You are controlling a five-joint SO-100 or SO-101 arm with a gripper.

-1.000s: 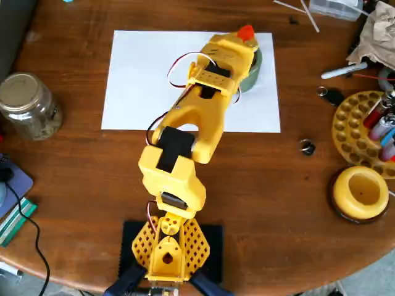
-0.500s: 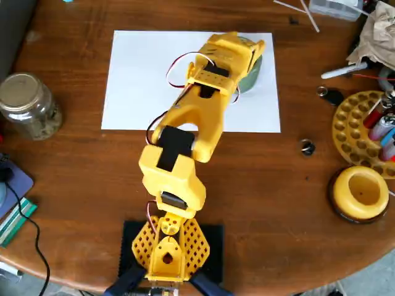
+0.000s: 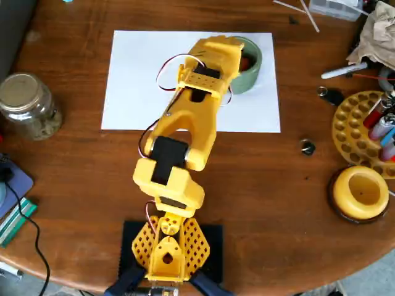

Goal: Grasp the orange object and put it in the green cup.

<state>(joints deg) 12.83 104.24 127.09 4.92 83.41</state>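
Observation:
The green cup [image 3: 252, 75] stands on the right end of the white paper [image 3: 136, 80] in the overhead view. A bit of the orange object [image 3: 245, 62] shows inside the cup's dark hollow, against the arm's edge. My yellow gripper [image 3: 227, 49] hangs over the cup's left rim and hides that side of it. Its fingers point mostly forward and are covered by the wrist body, so whether they stand open or shut does not show. The orange object looks free of the gripper.
A glass jar [image 3: 28, 105] stands at the left. At the right are a yellow round holder [image 3: 361, 192], a yellow rack with pens [image 3: 364, 132], a small metal piece [image 3: 307, 147] and clutter near the far edge. My base [image 3: 168, 250] is clamped at the near edge.
A second ago the orange object was at the gripper's tip, beyond the cup. The arm has since swung left, uncovering the cup with the orange object inside.

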